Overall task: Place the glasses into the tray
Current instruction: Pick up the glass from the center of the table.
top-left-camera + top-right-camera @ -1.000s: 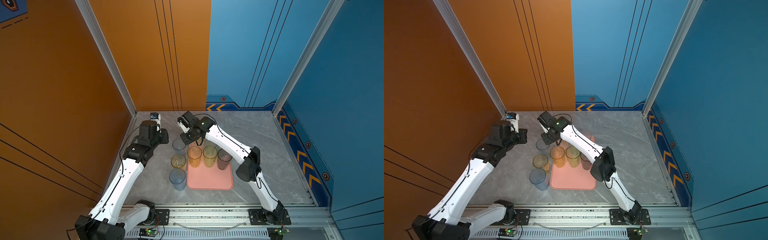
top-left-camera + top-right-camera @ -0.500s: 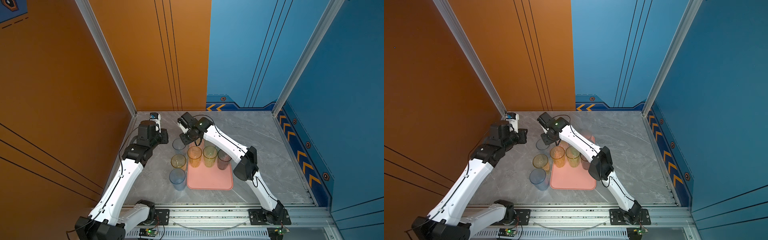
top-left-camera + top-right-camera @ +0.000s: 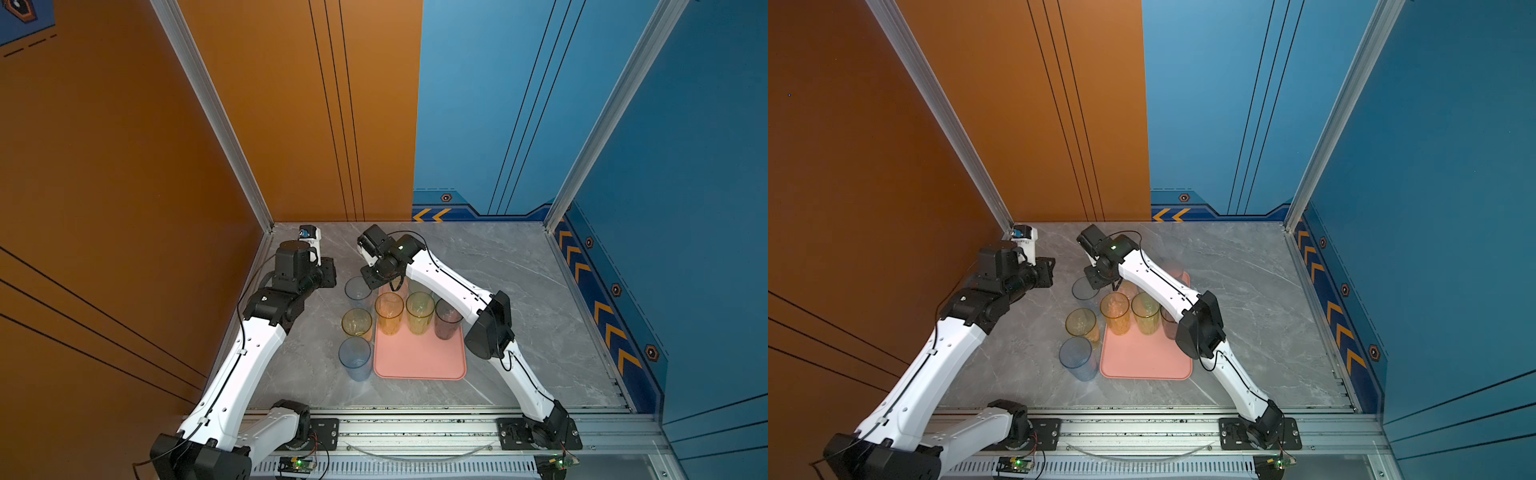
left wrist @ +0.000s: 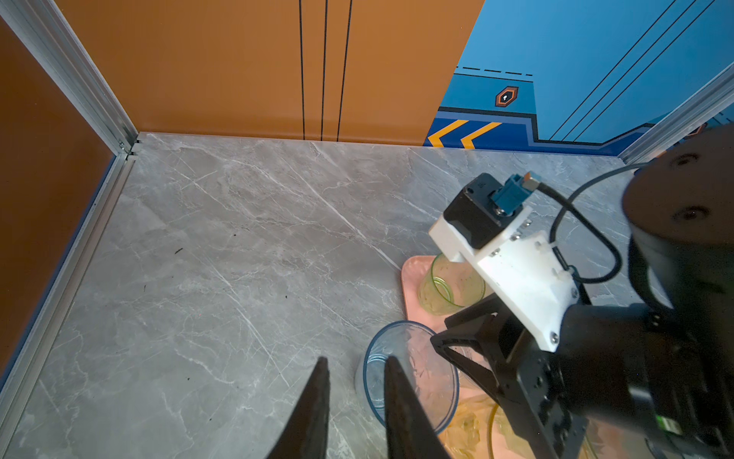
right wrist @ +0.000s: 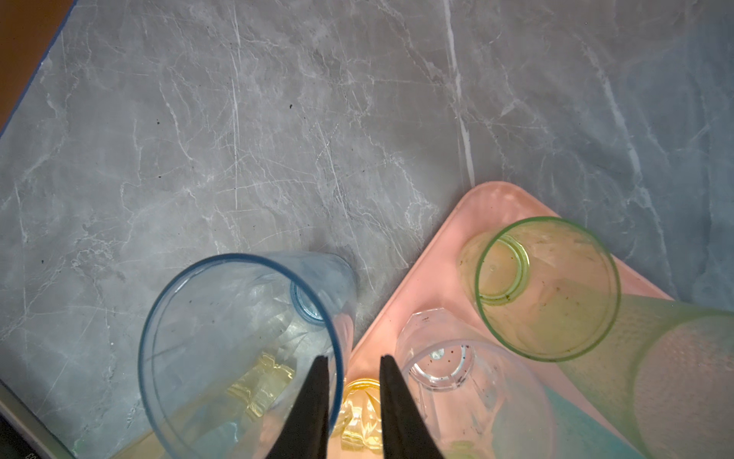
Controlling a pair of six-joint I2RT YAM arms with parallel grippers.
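Near the centre of the grey marbled worktop (image 3: pixel 519 291), the salmon-pink tray (image 3: pixel 419 361) lies with its long sides running from the near edge toward the far edge. Across its middle three tall tumblers stand in a row: an amber glass (image 3: pixel 389 316), a yellow-green glass (image 3: pixel 419 316) and a dusky pinkish glass (image 3: pixel 448 322). Behind them, by the tray's far left corner, the right wrist view shows a short green glass (image 5: pixel 544 286) and a clear faceted glass (image 5: pixel 456 381), both upright on the tray. Off the tray, just beside its left rim, three more stand in a line on the worktop. A pale blue glass (image 3: pixel 358 289) is farthest back, a yellow-amber glass (image 3: pixel 356 322) is in the middle, and a tall blue glass (image 3: pixel 354 359) is closest to the near edge. The right gripper (image 5: pixel 351 359) hangs over the pale blue glass, its jaws narrowly parted astride the rim with one finger inside and one outside. Whether either touches the wall cannot be told. The left gripper (image 4: pixel 355 359) hovers just left of that same glass, jaws a little apart, holding nothing.
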